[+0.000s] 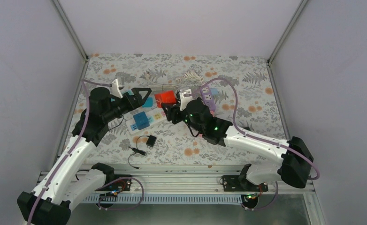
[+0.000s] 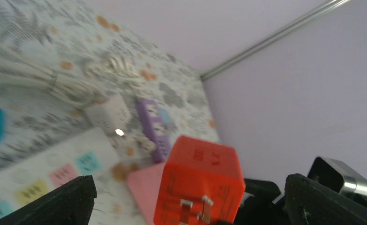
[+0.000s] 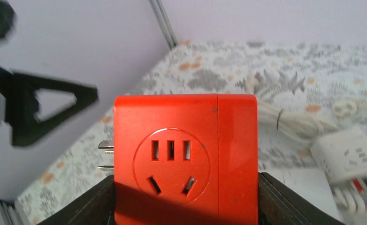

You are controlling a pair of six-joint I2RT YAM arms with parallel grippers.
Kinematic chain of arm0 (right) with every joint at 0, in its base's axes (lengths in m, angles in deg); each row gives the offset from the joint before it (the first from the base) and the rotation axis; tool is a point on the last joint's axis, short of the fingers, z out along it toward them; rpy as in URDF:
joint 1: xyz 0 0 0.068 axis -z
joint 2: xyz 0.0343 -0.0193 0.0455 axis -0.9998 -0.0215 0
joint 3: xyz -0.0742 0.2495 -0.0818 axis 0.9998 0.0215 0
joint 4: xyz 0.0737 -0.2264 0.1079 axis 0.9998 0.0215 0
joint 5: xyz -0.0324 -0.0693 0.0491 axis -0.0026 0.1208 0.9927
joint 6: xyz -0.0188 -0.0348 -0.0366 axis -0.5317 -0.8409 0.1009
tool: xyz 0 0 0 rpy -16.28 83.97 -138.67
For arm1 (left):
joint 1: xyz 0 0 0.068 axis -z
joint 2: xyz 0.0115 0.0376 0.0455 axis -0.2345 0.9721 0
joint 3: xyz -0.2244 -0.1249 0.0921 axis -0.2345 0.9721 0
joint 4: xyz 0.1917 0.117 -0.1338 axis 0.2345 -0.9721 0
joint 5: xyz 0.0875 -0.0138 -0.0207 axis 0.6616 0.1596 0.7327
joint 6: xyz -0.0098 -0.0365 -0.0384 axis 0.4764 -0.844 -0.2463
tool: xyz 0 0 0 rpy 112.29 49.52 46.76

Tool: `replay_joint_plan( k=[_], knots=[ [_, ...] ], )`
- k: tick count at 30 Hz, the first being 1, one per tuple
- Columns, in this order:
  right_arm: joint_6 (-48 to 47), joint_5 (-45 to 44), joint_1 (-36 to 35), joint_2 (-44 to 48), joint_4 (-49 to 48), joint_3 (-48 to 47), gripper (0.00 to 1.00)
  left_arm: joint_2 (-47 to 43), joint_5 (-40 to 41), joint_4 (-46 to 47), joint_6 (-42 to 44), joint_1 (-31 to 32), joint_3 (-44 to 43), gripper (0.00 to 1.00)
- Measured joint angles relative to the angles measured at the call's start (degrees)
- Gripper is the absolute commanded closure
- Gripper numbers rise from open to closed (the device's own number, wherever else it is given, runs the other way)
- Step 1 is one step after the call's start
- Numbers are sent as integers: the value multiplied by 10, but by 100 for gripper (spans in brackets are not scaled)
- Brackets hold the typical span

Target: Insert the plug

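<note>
A red cube plug (image 1: pixel 165 98) with metal prongs is held in my right gripper (image 1: pixel 171 107), lifted above the white power strip (image 1: pixel 149 123). In the right wrist view the plug (image 3: pixel 186 159) fills the space between my fingers (image 3: pixel 90 206), socket face toward the camera, prongs (image 3: pixel 105 147) pointing left. My left gripper (image 1: pixel 142 96) is open just left of the plug, touching nothing. In the left wrist view the plug (image 2: pixel 200 180) sits between the spread fingers (image 2: pixel 55 201), prongs toward the camera, with the strip (image 2: pixel 50 168) below.
A blue cube (image 1: pixel 139 121) is plugged into the strip. A purple strip (image 1: pixel 209 96), a white adapter (image 1: pixel 186 92) and coiled white cable (image 1: pixel 172 77) lie behind. A black adapter with cord (image 1: pixel 150 140) lies near the front. Walls enclose the table on three sides.
</note>
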Motion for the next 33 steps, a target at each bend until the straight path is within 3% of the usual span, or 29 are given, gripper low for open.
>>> replay_joint_plan(
  k=[4,11,21,33],
  knots=[
    [-11,0,3,24,-60,4,40,-10,-41,51,-111,0,24,0],
    [-23,26,3,26,-158,5,39,-40,-44,154,-341,0,84,0],
    [-26,81,3,-21,-221,-13,39,-10,-60,245,-497,0,77,1],
    [-93,118,2,-32,-306,9,37,-16,-83,315,-571,-1,107,37]
  ],
)
